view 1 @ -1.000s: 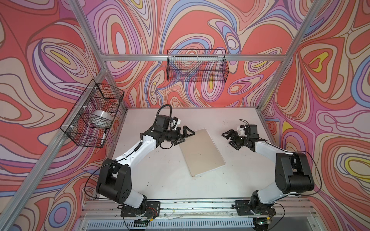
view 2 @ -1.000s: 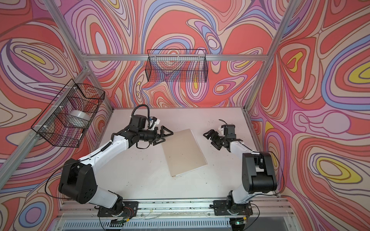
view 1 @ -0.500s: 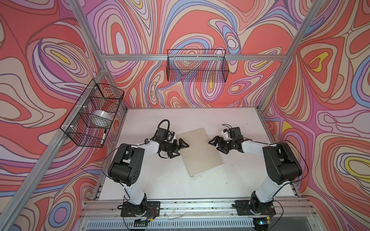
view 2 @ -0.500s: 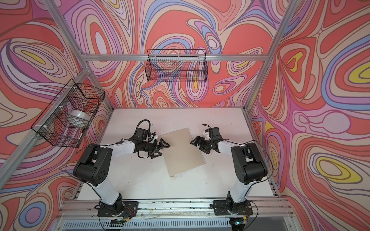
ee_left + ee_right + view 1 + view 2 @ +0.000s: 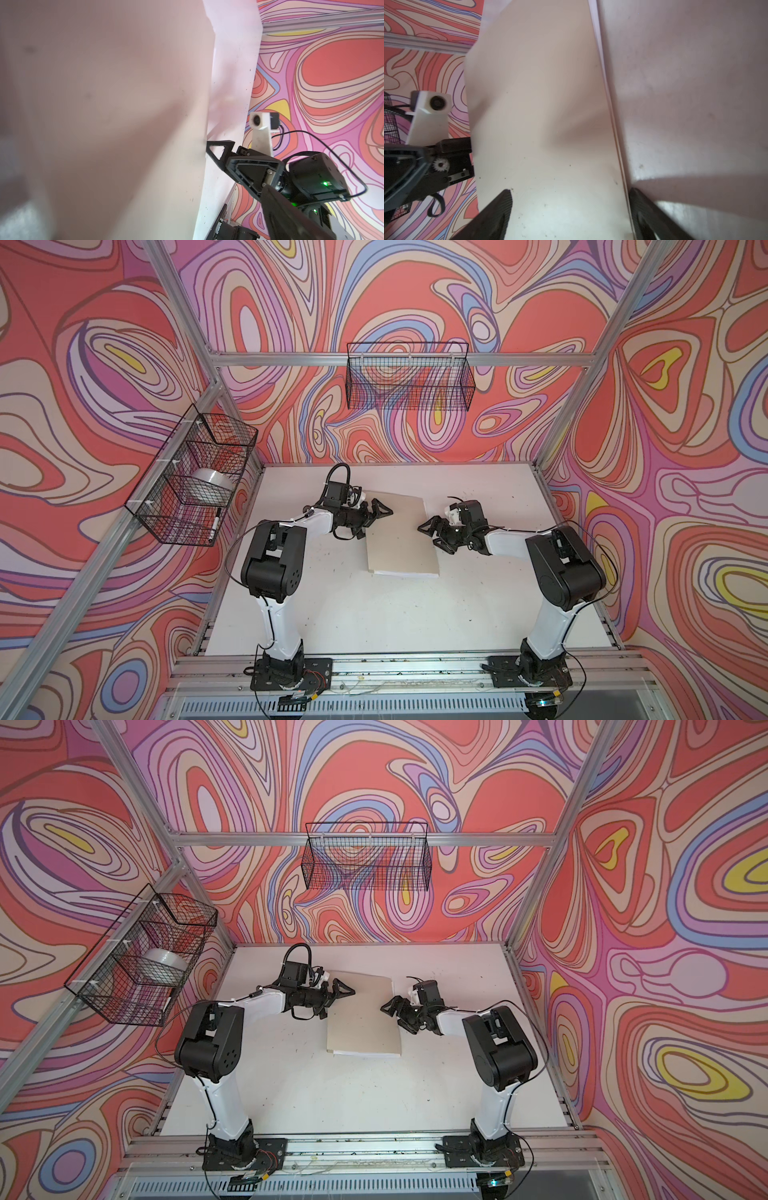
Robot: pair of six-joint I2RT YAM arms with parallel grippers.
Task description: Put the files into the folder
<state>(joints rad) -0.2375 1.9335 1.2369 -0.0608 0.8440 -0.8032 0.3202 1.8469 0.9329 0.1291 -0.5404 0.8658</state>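
At the folder's left edge, near its far corner, the left claw (image 5: pixel 376 522) stands with its jaws wide apart and nothing between them, its upper finger reaching over the folder's rim. Across the folder, at its right edge, the right claw (image 5: pixel 430 536) is likewise spread wide and grips nothing. In the left wrist view its leading fingertip (image 5: pixel 220 143) meets the folder's rim, though I cannot tell whether it presses. The folder (image 5: pixel 401 537) is plain tan cardboard, closed and raised off the white tabletop (image 5: pixel 374 614) on its left side, its long sides running away from the arm bases and turned slightly. Along its near edge the files (image 5: pixel 405 573) show as a thin white strip sticking out from under the cover. Seen close in the right wrist view, the cover (image 5: pixel 539 104) is matte beige, dotted with small dark specks and gently buckled. Behind the folder a black wire basket (image 5: pixel 409 381) hangs on the back wall.
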